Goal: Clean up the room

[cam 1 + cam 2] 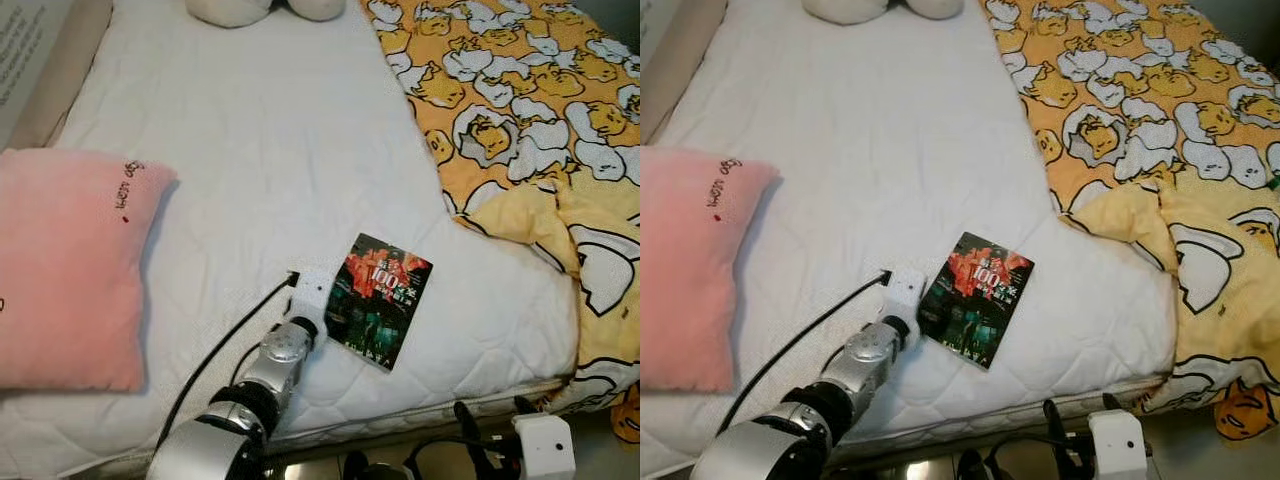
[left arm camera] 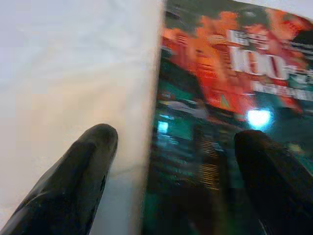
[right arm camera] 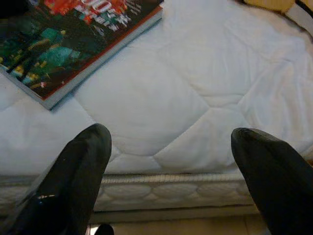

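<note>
A book (image 1: pixel 380 300) with a dark red and green cover lies flat on the white mattress (image 1: pixel 260 150), near its front edge. My left arm reaches over that edge to the book's left side. In the left wrist view my left gripper (image 2: pixel 176 164) is open and straddles the book's (image 2: pixel 220 112) long edge, with one finger (image 2: pixel 90 166) over the sheet and the other over the cover. My right gripper (image 3: pixel 173 156) is open and empty, low in front of the mattress edge (image 3: pixel 161 181), to the right of the book (image 3: pixel 73 44).
A pink pillow (image 1: pixel 70 265) lies on the left of the bed. A yellow patterned duvet (image 1: pixel 540 110) covers the right side and hangs over the front corner. A white plush (image 1: pixel 255 8) sits at the far end. A black cable (image 1: pixel 225 345) runs along my left arm.
</note>
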You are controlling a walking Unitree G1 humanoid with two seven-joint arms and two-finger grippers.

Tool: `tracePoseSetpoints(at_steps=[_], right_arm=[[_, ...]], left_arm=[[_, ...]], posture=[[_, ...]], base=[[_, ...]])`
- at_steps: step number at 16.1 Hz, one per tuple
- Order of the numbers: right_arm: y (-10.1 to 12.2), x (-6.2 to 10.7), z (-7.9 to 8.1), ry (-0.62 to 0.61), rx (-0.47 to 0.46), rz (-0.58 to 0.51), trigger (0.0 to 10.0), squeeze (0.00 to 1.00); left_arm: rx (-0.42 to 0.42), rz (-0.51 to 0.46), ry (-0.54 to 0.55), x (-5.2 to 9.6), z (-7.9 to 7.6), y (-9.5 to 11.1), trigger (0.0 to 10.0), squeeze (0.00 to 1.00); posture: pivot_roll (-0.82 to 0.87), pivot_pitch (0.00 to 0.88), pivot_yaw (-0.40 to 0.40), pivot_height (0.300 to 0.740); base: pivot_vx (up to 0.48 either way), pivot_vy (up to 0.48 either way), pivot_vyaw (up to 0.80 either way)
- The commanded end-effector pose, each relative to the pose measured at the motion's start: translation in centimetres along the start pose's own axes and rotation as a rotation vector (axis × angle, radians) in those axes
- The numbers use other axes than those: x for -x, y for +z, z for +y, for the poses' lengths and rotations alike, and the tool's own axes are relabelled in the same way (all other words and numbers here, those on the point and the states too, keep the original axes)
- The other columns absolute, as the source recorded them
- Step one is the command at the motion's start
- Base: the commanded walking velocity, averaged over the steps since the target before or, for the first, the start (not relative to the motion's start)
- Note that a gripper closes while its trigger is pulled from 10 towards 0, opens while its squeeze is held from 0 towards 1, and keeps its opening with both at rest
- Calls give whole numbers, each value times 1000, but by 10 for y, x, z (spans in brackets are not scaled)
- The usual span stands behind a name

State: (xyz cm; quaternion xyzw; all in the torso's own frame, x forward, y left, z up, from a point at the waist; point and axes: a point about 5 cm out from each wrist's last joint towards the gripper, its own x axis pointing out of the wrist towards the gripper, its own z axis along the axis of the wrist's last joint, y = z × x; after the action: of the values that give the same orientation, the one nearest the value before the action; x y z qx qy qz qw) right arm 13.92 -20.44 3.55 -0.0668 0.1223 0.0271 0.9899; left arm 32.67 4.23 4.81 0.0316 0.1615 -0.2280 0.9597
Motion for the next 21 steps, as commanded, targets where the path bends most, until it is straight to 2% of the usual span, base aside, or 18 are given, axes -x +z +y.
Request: tracePoseSetpoints(at_steps=[1, 3, 4, 6, 8, 10, 11, 13, 21], right_arm=[[-2, 3, -2, 1, 12, 26, 10000, 0], [-3, 2, -2, 5, 15, 30, 10000, 0], [-3, 1, -2, 6, 17, 32, 10000, 0], [-2, 0, -2, 6, 17, 32, 10000, 0], [-2, -3, -2, 4, 20, 33, 10000, 0], [-2, -5, -2, 2, 21, 32, 10000, 0], [-2, -7, -2, 1, 21, 31, 10000, 0], [-2, -9, -2, 1, 22, 29, 10000, 0], [3, -22, -3, -14, 22, 1, 10000, 0]], left_arm=[[31, 78, -66, 1, -15, -13, 10000, 0], [52, 151, -130, 3, -26, -24, 10000, 0], [39, 178, -178, 4, -32, -29, 10000, 0], [-1, 202, -210, 6, -36, -33, 10000, 0], [-89, 269, -244, 10, -41, -44, 0, 0], [-77, 306, -213, 11, -39, -50, 0, 0], [-18, 316, -196, 12, -38, -51, 0, 0], [28, 322, -175, 12, -35, -51, 0, 0], [-64, 328, -184, 14, -29, -54, 0, 0]], posture=[[-104, 238, -47, 740], [-105, 236, -46, 740], [-106, 236, -45, 740], [-106, 237, -44, 740], [-108, 233, -42, 740], [-108, 224, -40, 740], [-106, 211, -37, 740], [-103, 197, -31, 740], [-97, 183, -22, 740]], base=[[0, 0, 0], [0, 0, 0], [0, 0, 0], [0, 0, 0], [0, 0, 0], [0, 0, 0], [0, 0, 0], [0, 0, 0], [0, 0, 0]])
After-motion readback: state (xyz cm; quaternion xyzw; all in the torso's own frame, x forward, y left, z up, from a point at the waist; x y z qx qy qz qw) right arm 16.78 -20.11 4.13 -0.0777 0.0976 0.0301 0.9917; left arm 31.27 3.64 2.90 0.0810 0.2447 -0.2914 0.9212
